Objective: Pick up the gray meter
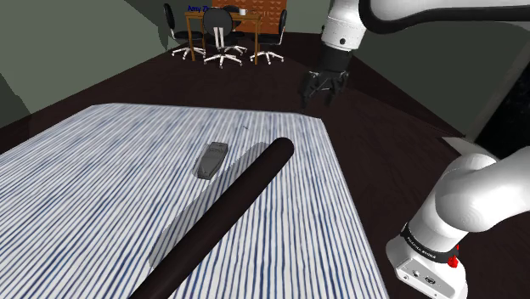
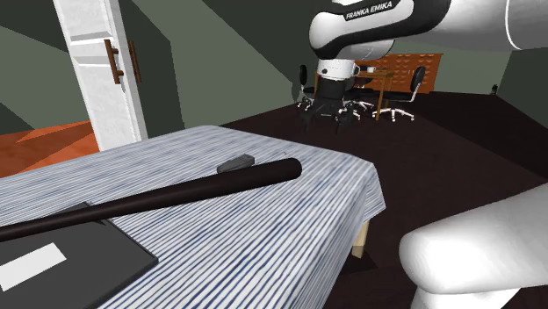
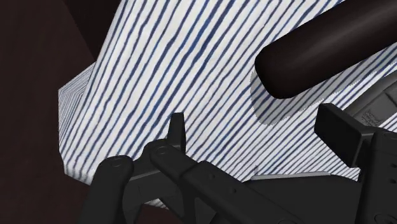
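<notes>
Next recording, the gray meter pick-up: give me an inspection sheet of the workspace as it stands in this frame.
Surface: table under a blue-and-white striped cloth.
Job's things: flat dark gray meter lying on the cloth near the bat's thick end, not held.
Clutter: long dark bat lying diagonally across the cloth; flat black pad with a white label under the bat's thin end.
Grippers: all-black two-finger gripper open, raised in the air near the cloth's far corner, holding nothing.
Cables: nothing seen.
Surroundings: dark floor, white door, wooden desk with black office chairs.
</notes>
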You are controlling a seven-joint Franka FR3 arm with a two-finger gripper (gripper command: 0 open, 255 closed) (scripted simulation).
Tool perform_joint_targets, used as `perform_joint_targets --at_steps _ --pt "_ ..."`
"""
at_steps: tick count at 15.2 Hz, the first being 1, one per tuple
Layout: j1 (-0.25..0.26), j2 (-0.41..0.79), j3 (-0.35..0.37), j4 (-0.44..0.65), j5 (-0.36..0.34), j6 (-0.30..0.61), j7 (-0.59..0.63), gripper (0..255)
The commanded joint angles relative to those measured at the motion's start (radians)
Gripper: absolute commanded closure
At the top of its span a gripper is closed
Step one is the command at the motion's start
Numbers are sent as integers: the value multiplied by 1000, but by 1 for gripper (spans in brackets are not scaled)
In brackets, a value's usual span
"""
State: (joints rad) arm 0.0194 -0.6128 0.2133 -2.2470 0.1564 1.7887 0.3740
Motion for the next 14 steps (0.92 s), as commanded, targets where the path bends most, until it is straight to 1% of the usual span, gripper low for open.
perform_joint_targets --at_steps 1,5,8,11,14 --pt "-5 56 48 22 8 27 77 0" --pt "-15 179 143 91 5 63 231 0" --pt "-24 285 211 160 -15 85 352 0" --pt "-30 405 274 242 -55 100 478 0" --pt "-26 538 326 339 -115 105 609 0"
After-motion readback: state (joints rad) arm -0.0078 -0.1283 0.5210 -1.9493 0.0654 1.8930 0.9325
